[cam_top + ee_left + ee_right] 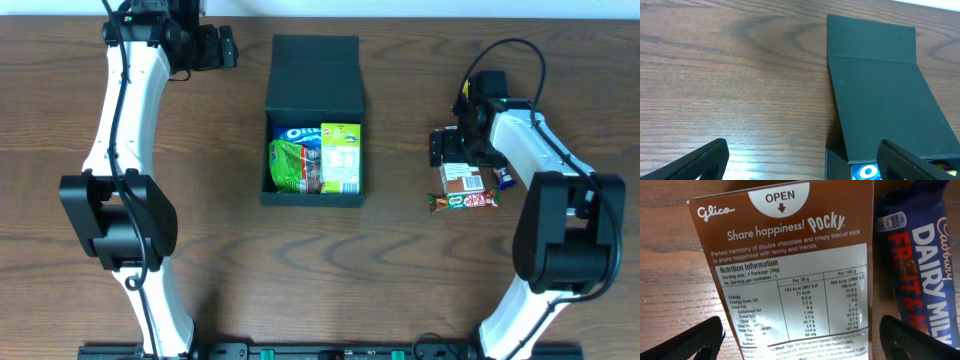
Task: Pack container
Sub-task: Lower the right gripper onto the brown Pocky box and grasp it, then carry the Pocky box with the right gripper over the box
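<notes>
Container (312, 199) sits mid-counter (400, 290), its long axis running away from the robot's base. The lid flap (314, 60) is laid back at the far end, with snacks (315, 158) inside. Your left end effector (800, 162) is stretched far out and faces the lid, fingers apart and empty. Your right end effector (800, 340) points down over the Pocky box (790, 265), fingers spread either side.
</notes>
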